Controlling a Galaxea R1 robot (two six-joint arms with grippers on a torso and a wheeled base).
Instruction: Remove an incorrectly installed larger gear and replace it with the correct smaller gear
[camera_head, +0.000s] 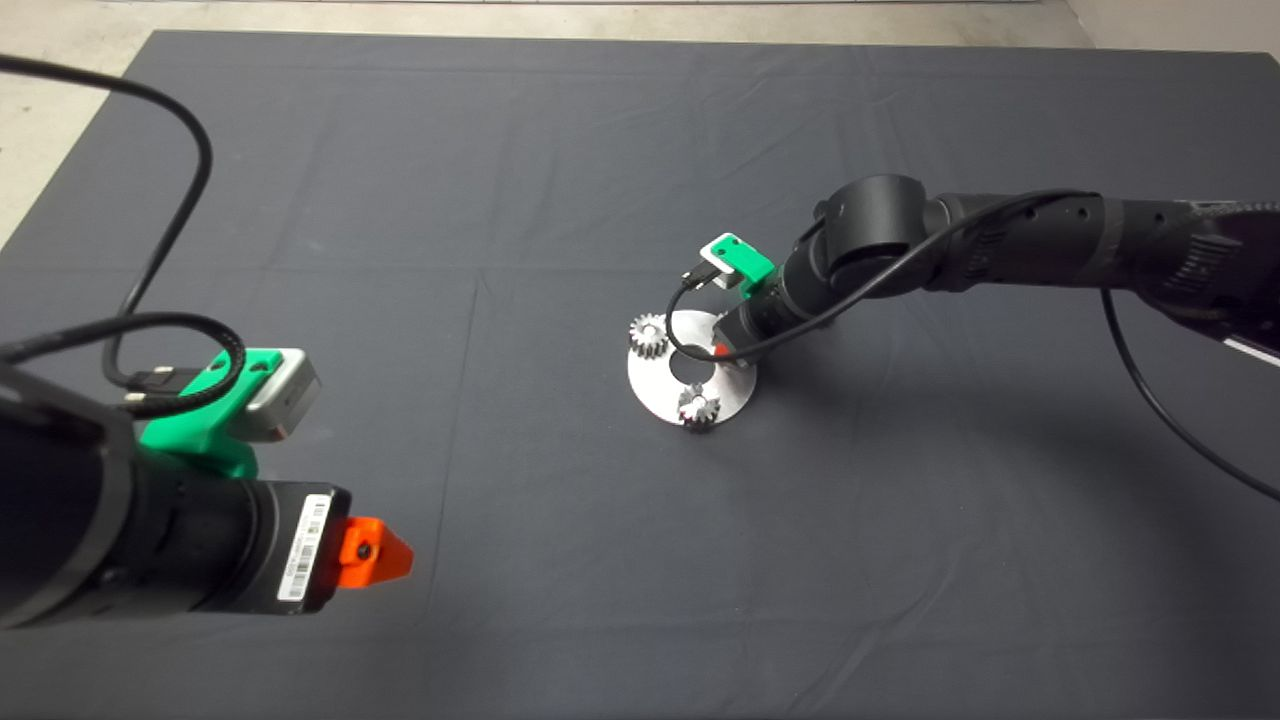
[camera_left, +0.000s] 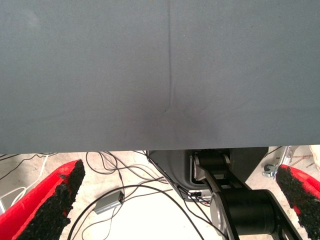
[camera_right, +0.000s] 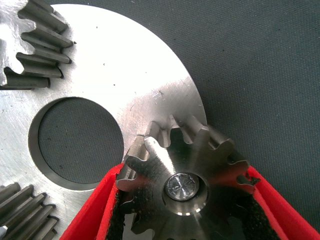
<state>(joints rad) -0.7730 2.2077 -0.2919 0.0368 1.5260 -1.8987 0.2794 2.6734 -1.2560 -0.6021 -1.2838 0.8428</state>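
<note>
A round steel plate (camera_head: 655, 385) (camera_right: 125, 65) with a centre hole lies mid-mat. The larger gear (camera_right: 182, 187), with flared teeth, sits on a pin at the plate's rim. My right gripper (camera_head: 728, 345) (camera_right: 185, 172) comes down on it from the right and hides it in the head view. Its pads (camera_right: 116, 205) press the teeth on both sides, so it is shut on that gear. Two small gears (camera_head: 650, 335) (camera_head: 698, 408) stand on the plate's other pins. The smaller gear is out of view. My left gripper (camera_head: 375, 552) (camera_left: 182, 174) hangs open and empty at the lower left.
The dark mat (camera_head: 560, 180) stretches bare around the plate. The left wrist view shows the mat's edge, with cables (camera_left: 130, 180) and the robot's base (camera_left: 240, 200) on the floor beyond. A black cable (camera_head: 1170, 420) droops from the right arm.
</note>
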